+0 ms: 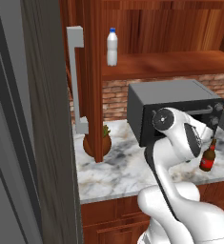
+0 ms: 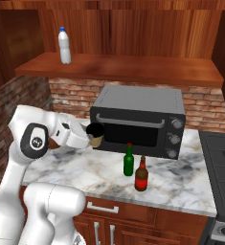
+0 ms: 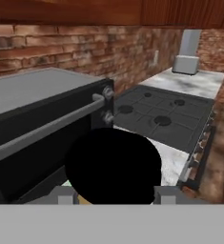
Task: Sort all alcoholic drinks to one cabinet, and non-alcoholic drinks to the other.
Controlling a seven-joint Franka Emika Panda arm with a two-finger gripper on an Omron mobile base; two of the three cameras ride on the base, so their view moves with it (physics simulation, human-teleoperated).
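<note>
Held before toaster oven: coffee cup, clamped in gripper.
Stood on marble counter: green bottle beside brown bottle; on wooden shelf: white bottle.

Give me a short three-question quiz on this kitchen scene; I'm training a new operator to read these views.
1. True or false: the white plastic bottle stands on the counter.
2. Which glass bottle is nearer the toaster oven? A) green bottle B) brown bottle
3. What sits between the fingers of the gripper?

Key:
1. False; it stands on the wooden shelf.
2. A.
3. The coffee cup with a black lid, off the counter.
</note>
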